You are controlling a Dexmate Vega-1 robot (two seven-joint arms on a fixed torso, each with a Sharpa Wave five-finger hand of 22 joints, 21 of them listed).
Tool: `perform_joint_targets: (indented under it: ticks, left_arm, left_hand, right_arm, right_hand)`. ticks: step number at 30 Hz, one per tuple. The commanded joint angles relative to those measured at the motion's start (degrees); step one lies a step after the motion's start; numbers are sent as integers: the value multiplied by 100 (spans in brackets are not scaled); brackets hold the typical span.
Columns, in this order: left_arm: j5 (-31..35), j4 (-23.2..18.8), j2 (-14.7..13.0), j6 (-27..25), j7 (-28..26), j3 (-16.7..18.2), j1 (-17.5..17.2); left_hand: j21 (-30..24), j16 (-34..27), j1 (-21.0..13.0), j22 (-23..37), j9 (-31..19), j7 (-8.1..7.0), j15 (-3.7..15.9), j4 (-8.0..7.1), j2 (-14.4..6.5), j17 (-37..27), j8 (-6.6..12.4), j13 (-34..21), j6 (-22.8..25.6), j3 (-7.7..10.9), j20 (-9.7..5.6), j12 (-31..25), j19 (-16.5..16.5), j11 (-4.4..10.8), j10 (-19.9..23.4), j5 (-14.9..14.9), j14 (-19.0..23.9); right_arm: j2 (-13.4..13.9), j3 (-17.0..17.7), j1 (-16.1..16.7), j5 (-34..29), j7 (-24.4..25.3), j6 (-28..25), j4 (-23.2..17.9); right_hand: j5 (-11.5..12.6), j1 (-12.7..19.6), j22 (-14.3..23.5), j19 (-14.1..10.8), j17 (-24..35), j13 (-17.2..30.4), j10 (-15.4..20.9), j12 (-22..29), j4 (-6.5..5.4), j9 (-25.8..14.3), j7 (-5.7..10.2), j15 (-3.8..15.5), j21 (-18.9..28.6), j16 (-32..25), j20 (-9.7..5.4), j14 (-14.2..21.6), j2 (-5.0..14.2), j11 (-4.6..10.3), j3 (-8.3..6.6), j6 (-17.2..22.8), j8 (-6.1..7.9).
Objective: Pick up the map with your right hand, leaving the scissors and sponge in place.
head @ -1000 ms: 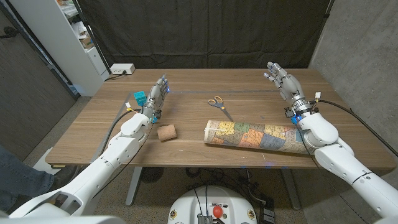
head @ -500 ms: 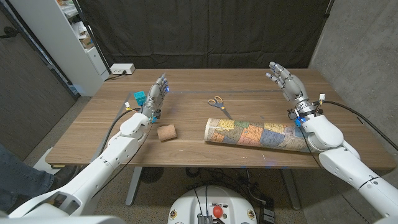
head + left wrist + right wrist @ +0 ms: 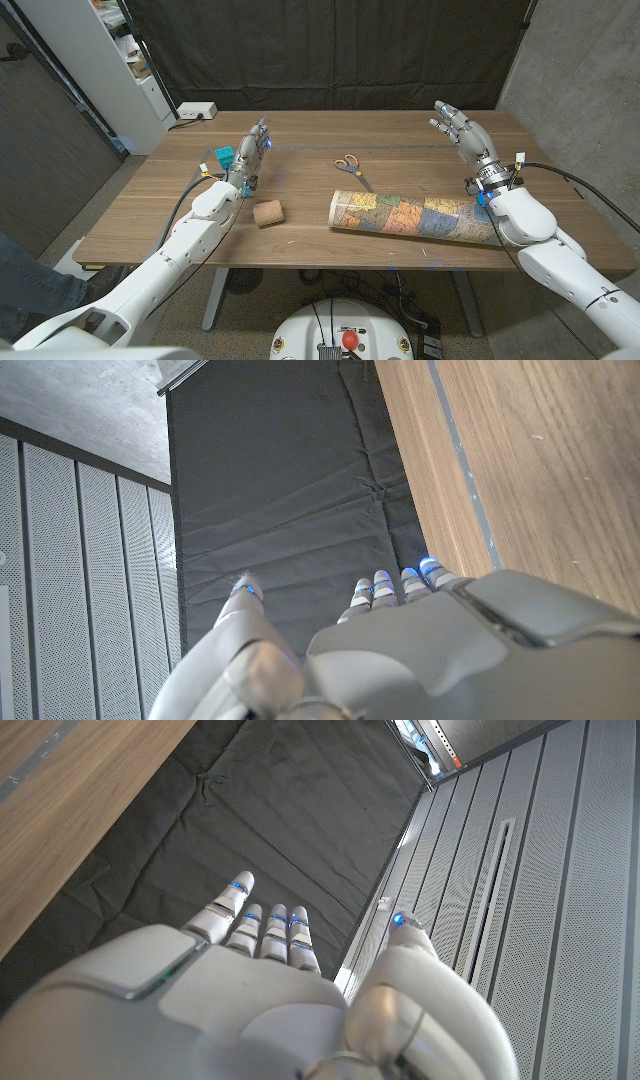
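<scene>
Lighting: even, bright overhead; your bench [image 3: 300, 240] shows soft shadows and mild sheen. Wrist views: near hands slightly blurred.

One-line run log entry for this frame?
right hand: open, raised, apart from map | left hand: open | scissors, sponge: on table

We see a brown wood-grain counter [image 3: 300, 235] under a rolled map [image 3: 410, 217] printed in a patchwork of yellow, orange, blue and pale green. The scissors [image 3: 350, 166] have orange-yellow handles and grey blades; the sponge [image 3: 268, 213] is tan brown. A small teal block [image 3: 225, 156] sits near the far-left corner. The left robot hand [image 3: 255, 150] and right robot hand [image 3: 458, 130] are silver-grey with blue-lit fingertips [image 3: 240, 885], on white arms. A black curtain [image 3: 330, 55] hangs behind.
</scene>
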State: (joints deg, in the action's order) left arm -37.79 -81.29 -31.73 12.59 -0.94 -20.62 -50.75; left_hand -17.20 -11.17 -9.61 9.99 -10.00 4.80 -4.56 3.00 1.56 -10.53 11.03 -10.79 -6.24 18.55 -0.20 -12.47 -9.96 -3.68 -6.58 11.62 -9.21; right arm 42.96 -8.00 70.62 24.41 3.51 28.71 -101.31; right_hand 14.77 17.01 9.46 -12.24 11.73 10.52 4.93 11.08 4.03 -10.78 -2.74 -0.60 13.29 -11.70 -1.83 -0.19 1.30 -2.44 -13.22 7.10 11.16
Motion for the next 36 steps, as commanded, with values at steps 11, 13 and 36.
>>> perform_joint_targets:
  ticks: [11,13,36]
  left_arm:
    - [-18,54,11,-6,37,15,53]
    - [-14,72,19,13,44,15,61]
    - [4,179,61,27,120,-30,163]
  left_hand:
    - [40,-6,-26,19,-24,21,-16,38,-50,-6,-9,-22,54,11,-25,11,-159,-9,31,-40,65]
    - [46,-1,-26,19,-24,23,-24,39,-51,-6,-7,-22,58,11,-24,11,-162,-7,32,-41,56]
    - [84,-3,-28,19,-25,44,-29,53,-62,-4,-7,-22,79,2,-34,10,-141,-36,55,-45,81]
  right_arm:
    - [49,330,562,-181,138,9,-385]
    - [55,359,607,-200,143,-9,-420]
    - [16,593,950,-504,163,-7,-690]
  right_hand:
    - [-36,44,30,-23,17,22,72,32,34,-14,-8,-39,-42,-30,11,23,7,-4,-22,90,55]
    - [-38,45,30,-25,17,22,75,32,36,-14,-8,-40,-46,-29,11,22,8,4,-22,87,52]
    - [-51,76,31,-39,13,23,75,22,71,-14,0,-43,-86,-26,17,36,18,9,-29,81,40]
